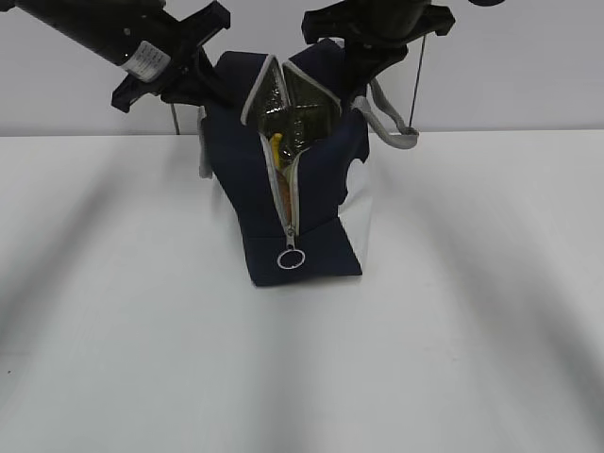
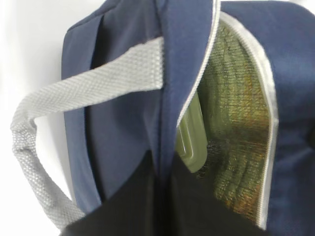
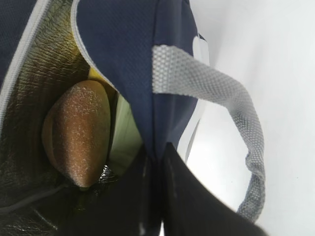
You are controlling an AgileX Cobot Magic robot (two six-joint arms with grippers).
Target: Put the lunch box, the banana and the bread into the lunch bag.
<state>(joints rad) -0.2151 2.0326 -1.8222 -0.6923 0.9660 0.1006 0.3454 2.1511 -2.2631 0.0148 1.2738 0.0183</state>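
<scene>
1. Exterior view, nearest: the ring pull (image 1: 292, 258) hangs low on the lunch bag (image 1: 321, 241), its zipper parted to the top.
2. Inside, the banana (image 1: 276, 143), the bread (image 3: 78, 137) and the lunch box (image 2: 192, 140) all sit in the olive-gold lining.
3. Farther back, the left gripper (image 2: 160, 189) and right gripper (image 3: 153, 189) each pinch a top flap, jaws nearly closed on fabric.
4. Packing looks done; next likely calls for letting go of both flaps.

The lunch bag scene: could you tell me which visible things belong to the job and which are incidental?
Job: lunch bag; bread, lunch box and banana, all inside it; left gripper and right gripper, each pinching a bag flap.
Incidental: only the table.
</scene>
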